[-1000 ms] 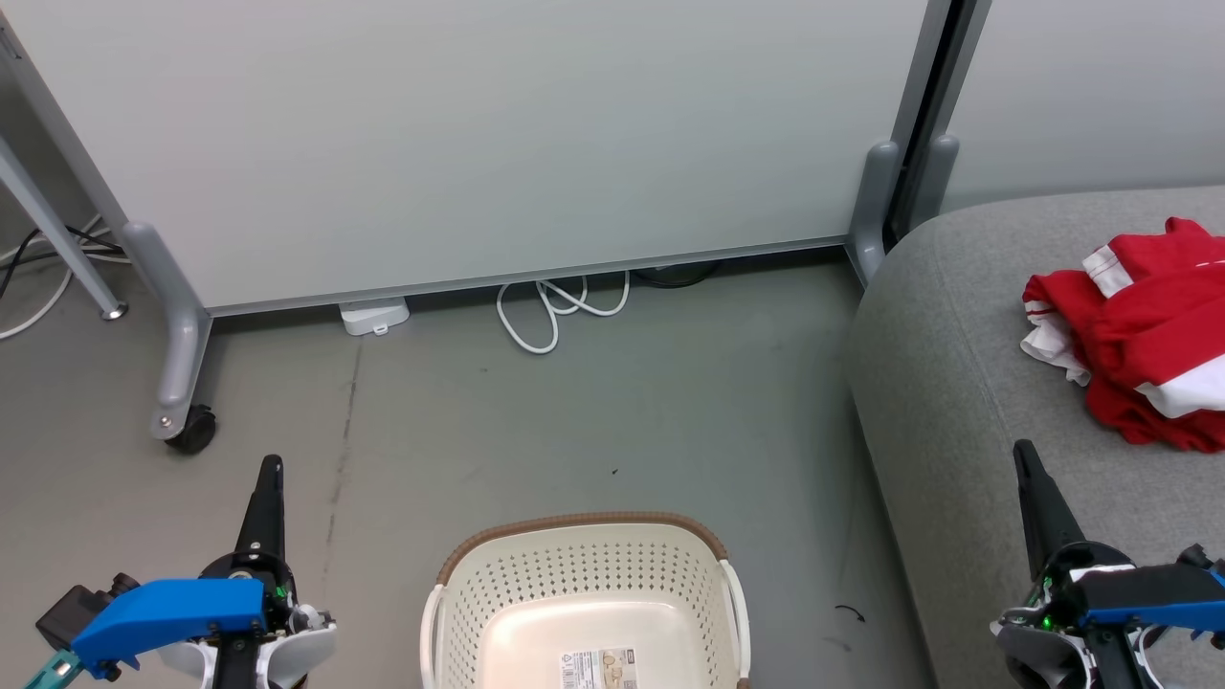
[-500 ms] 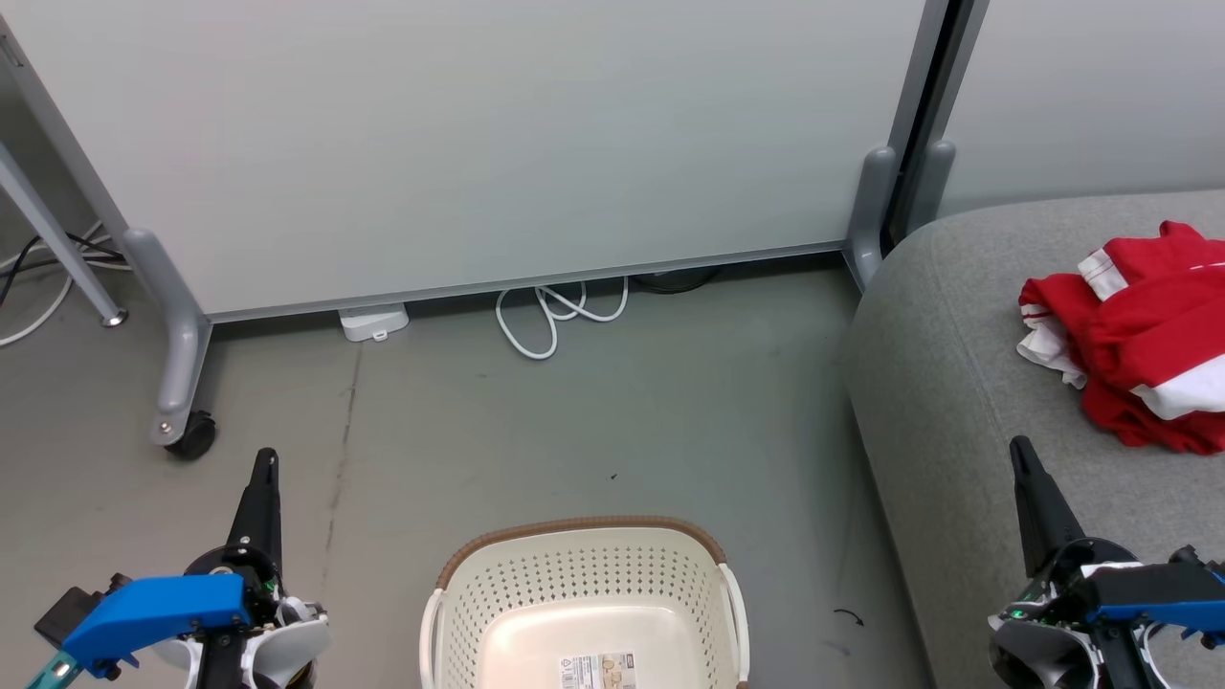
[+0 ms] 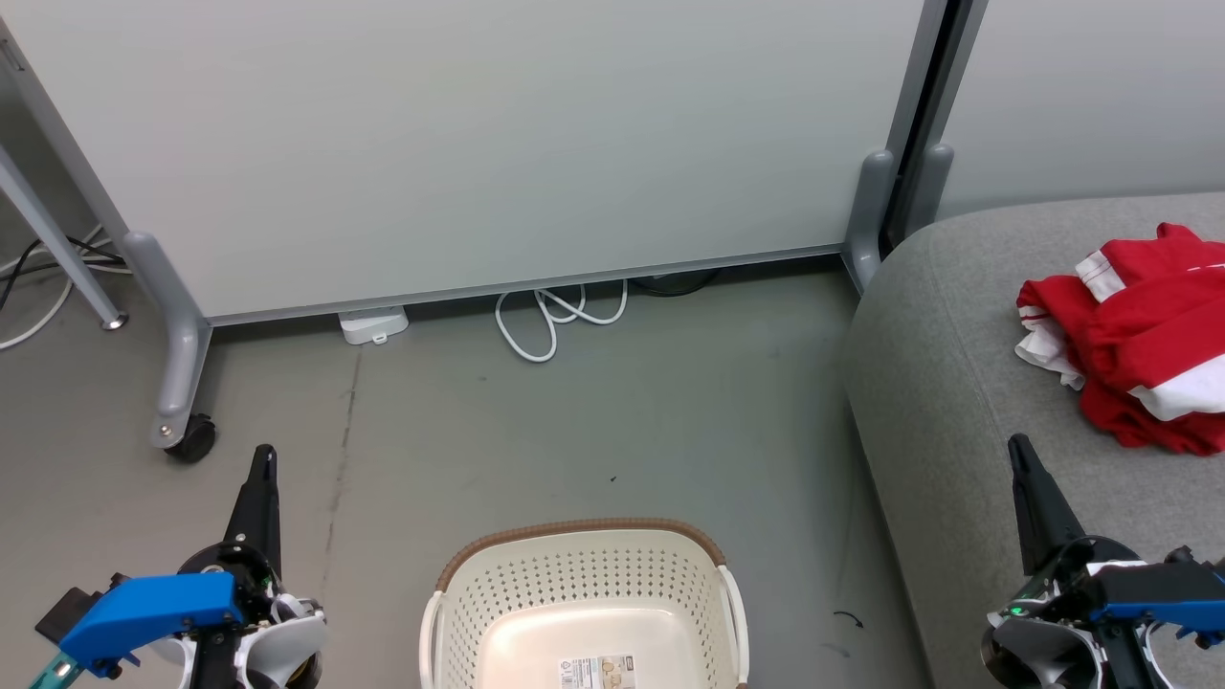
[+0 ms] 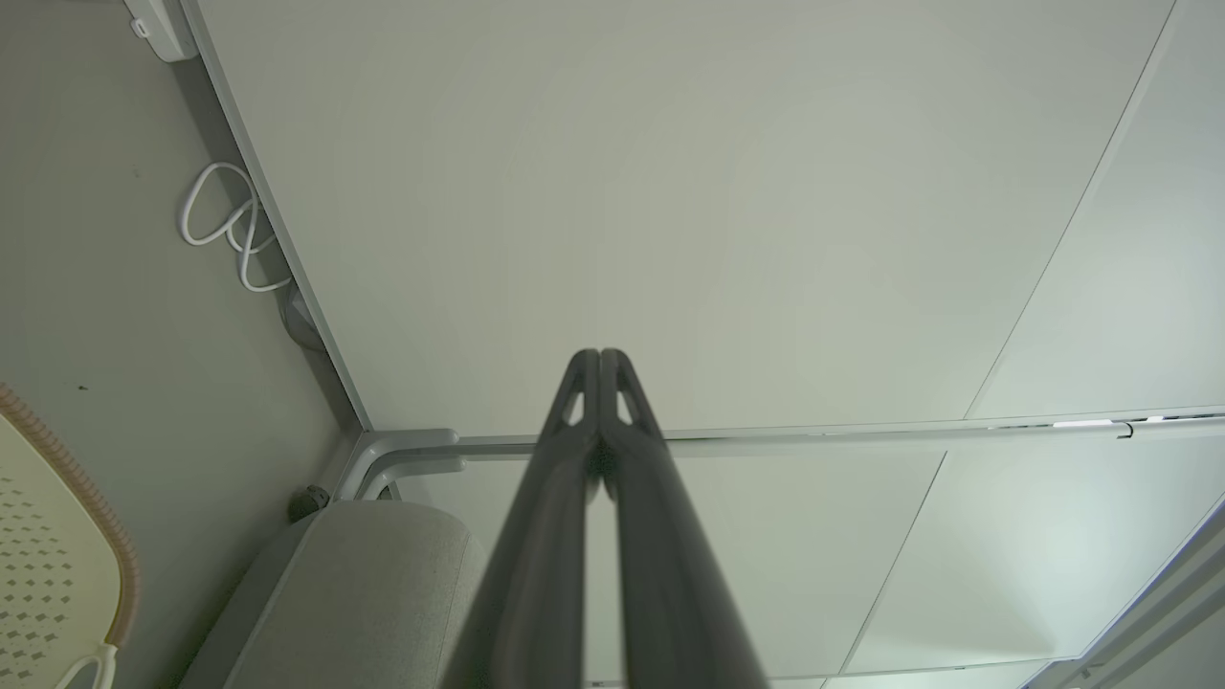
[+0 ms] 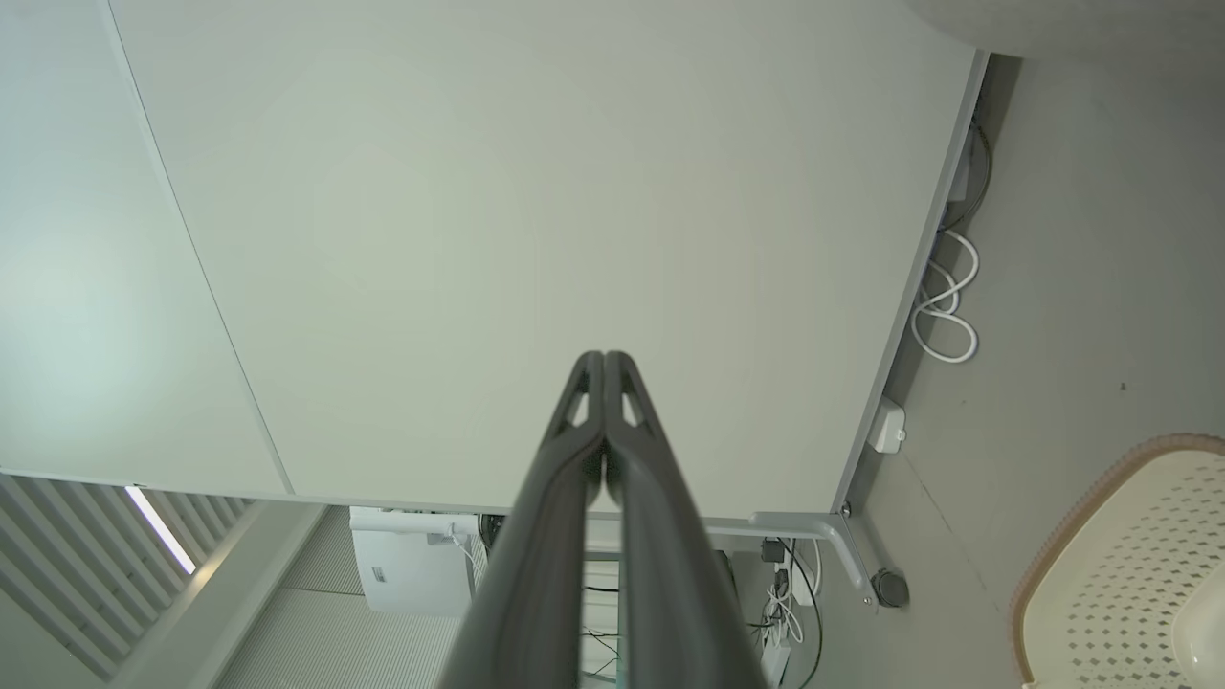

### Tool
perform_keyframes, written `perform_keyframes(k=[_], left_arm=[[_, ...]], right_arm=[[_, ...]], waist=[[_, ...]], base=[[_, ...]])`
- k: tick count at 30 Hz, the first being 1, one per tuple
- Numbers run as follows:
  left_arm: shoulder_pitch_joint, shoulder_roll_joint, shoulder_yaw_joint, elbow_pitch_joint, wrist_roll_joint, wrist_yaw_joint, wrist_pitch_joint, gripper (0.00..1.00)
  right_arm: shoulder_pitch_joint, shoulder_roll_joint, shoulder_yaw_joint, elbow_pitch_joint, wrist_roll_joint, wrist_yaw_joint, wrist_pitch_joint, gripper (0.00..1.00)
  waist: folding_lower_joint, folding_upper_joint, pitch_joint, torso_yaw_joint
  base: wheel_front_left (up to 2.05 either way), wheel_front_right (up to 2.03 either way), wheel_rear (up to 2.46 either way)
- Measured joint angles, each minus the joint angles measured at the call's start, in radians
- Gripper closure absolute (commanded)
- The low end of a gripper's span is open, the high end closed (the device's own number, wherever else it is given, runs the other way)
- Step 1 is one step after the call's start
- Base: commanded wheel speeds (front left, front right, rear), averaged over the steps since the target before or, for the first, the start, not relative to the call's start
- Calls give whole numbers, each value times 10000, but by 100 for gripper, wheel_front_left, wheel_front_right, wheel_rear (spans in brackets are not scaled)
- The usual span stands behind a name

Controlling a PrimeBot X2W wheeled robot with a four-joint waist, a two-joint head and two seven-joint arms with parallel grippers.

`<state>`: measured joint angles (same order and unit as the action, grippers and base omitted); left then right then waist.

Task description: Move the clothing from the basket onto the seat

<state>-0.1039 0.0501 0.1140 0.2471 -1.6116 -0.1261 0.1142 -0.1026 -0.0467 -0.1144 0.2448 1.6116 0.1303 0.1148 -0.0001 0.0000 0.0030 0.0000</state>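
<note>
The red clothing (image 3: pixel 1144 349) with white stripes lies in a heap on the grey seat (image 3: pixel 947 383) at the right. On the floor at bottom centre stands the cream basket (image 3: pixel 584 593) with a brown rim; nothing lies in the part of it that I see, apart from a label on its floor. My left gripper (image 3: pixel 263 457) is shut at the lower left, over the floor left of the basket. My right gripper (image 3: pixel 1016 448) is shut at the lower right, above the seat's front part, short of the clothing. Both wrist views show fingertips pressed together (image 4: pixel 598 359) (image 5: pixel 604 361).
A pale partition panel (image 3: pixel 478 144) on grey wheeled feet (image 3: pixel 177 383) closes off the back. A white cable loop (image 3: pixel 555 316) and a small white box (image 3: pixel 373 321) lie at its base. Grey floor stretches between basket, panel and seat.
The head view has tilted slightly, so the whole scene sits a little lower in the picture. Both grippers stay shut and hold their places.
</note>
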Motion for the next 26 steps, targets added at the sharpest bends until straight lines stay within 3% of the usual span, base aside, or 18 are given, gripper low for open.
perform_keyframes(k=[26], left_arm=[[0, 0, 0, 0, 0, -27, 0, 100]], right_arm=[[-9, -2, 2, 0, 0, 0, 0, 100]], waist=[[0, 0, 0, 0]], base=[[0, 0, 0]])
